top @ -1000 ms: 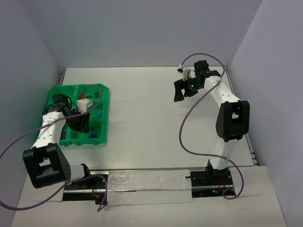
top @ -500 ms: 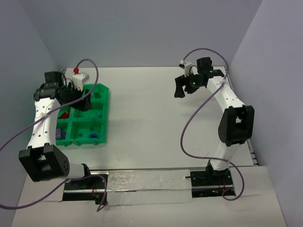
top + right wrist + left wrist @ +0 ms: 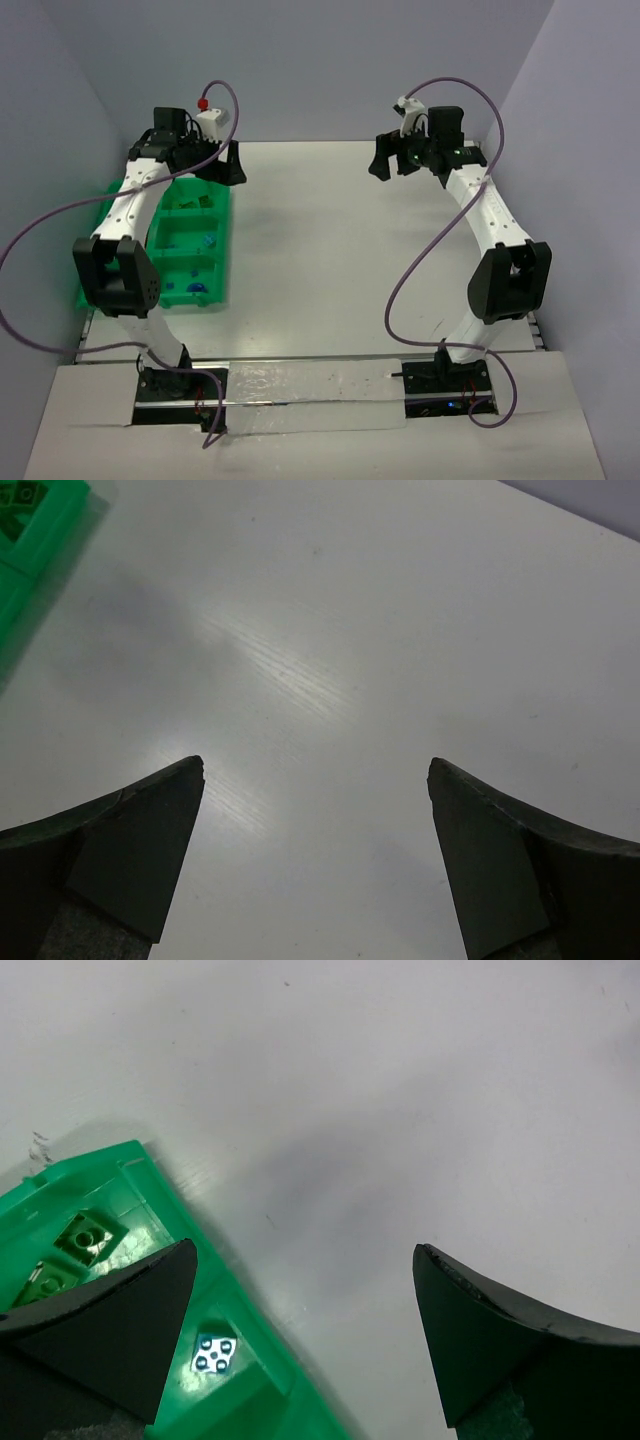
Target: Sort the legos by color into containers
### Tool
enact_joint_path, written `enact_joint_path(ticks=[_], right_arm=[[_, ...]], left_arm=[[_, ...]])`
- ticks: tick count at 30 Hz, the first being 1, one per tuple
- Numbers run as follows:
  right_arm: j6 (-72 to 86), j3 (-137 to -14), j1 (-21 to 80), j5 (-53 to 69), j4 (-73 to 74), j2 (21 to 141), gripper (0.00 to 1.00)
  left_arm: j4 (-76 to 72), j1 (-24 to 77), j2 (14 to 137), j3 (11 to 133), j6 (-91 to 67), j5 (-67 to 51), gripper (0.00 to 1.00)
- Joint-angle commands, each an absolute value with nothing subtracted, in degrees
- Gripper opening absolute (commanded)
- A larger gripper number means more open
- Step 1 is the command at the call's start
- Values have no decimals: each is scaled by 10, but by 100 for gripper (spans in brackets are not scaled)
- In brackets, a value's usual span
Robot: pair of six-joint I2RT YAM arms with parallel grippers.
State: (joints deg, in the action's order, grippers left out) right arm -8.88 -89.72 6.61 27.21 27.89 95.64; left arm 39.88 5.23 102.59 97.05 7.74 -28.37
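Right hand (image 3: 315,763) wide apart over white table (image 3: 350,630); green tray (image 3: 25,550) corner upper left.

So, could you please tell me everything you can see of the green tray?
The green tray is glossy, bright plastic, a grid of shallow rectangular compartments with raised dividers. It lies flat on the white table, at its left side. Green legos sit in a far compartment and blue legos in nearer ones. The left arm crosses above it and hides part of it; nothing grips it.
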Motion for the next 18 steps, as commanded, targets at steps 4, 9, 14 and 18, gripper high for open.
enact_joint_path(ticks=[4, 9, 14, 18], right_arm=[[-55, -959, 69, 217, 235, 994, 100], [-46, -969, 69, 221, 228, 1005, 100], [-46, -969, 69, 221, 228, 1007, 100], [-47, -966, 69, 220, 228, 1008, 100]], left_arm=[[337, 52, 1093, 1058, 19, -222, 99], [341, 52, 1108, 1067, 22, -192, 99], [338, 55, 1108, 1065, 24, -184, 99], [334, 59, 1102, 1055, 33, -178, 99]])
